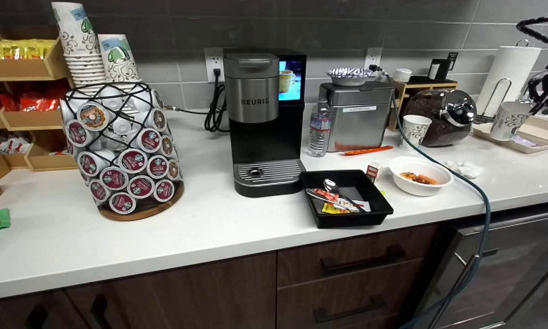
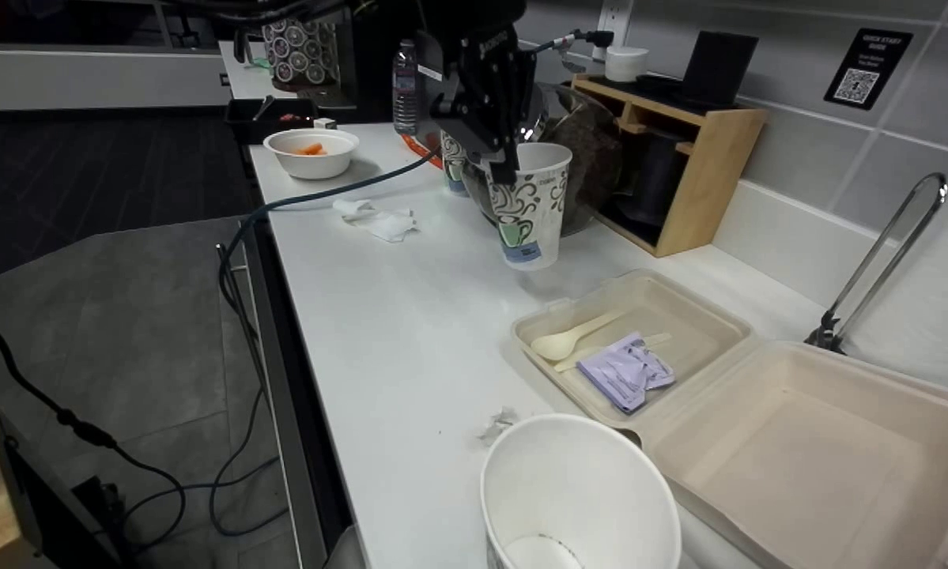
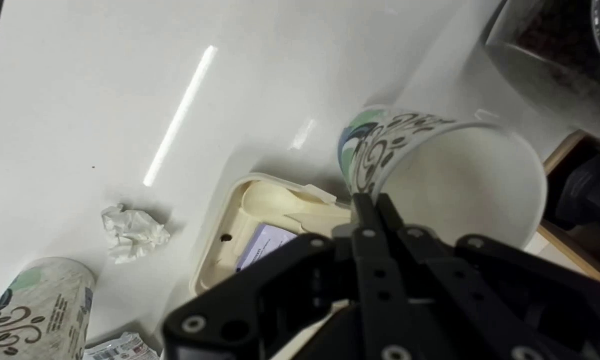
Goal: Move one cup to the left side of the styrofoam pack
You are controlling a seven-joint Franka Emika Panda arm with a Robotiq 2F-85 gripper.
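The gripper [image 3: 376,201] pinches the printed paper cup [image 2: 530,209] at its rim, near the open clamshell [image 2: 790,458], between front and back edges of the countertop [image 2: 394,332]. Probably light and easily dented, it wants a gentle rim hold. A bamboo organizer [image 2: 717,166] stands at the back edge; the blue cable [image 1: 487,214] crossing the front edge could snag.

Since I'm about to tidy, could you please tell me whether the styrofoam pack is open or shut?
The styrofoam pack is open: its halves lie spread side by side, showing a spoon and purple packet inside.
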